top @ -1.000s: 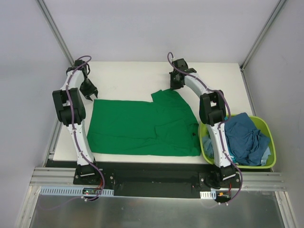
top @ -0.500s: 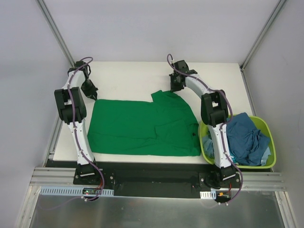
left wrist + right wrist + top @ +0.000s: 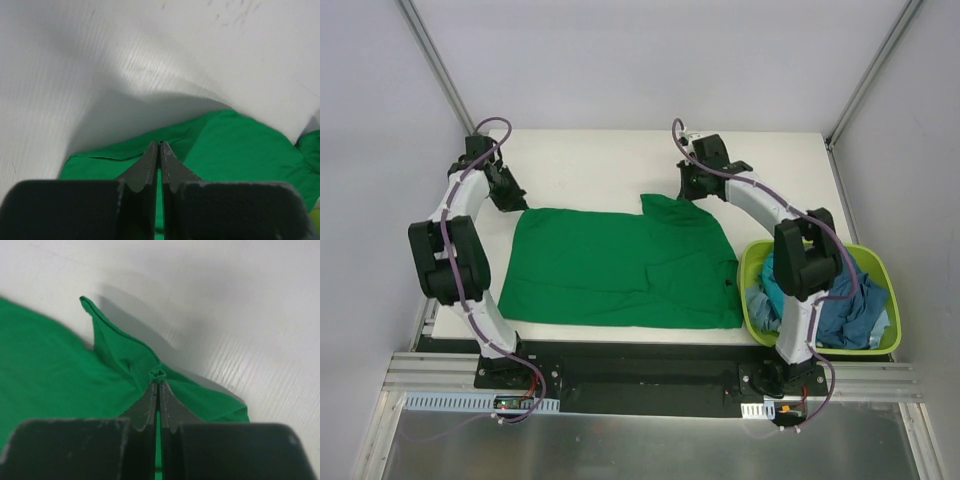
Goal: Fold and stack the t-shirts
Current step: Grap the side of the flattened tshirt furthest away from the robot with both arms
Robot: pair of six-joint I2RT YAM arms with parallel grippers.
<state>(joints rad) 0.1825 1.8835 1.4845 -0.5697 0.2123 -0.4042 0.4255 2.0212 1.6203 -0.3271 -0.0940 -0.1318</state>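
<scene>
The large bright green t-shirt (image 3: 610, 265) lies spread on the white table, its far edge lifted by both grippers. My left gripper (image 3: 513, 197) is at its far left corner, jaws shut on the cloth edge; in the left wrist view the closed tips (image 3: 160, 144) meet the green cloth (image 3: 240, 145). My right gripper (image 3: 691, 190) is at the far right sleeve corner, shut on it; in the right wrist view a small bunch of green cloth (image 3: 45, 355) is pinched at the tips (image 3: 158, 382). Blue (image 3: 845, 300) and teal (image 3: 770, 285) t-shirts lie heaped in the basket.
The lime-green plastic basket (image 3: 820, 349) stands at the near right edge of the table, beside the right arm's base. White table surface (image 3: 590, 165) shows behind the shirt. Enclosure walls and metal posts stand at the back and sides.
My left gripper has gone from open to shut at the shirt's far left corner. Both arms' elbows have swung outward. The right gripper stays at the sleeve corner.
</scene>
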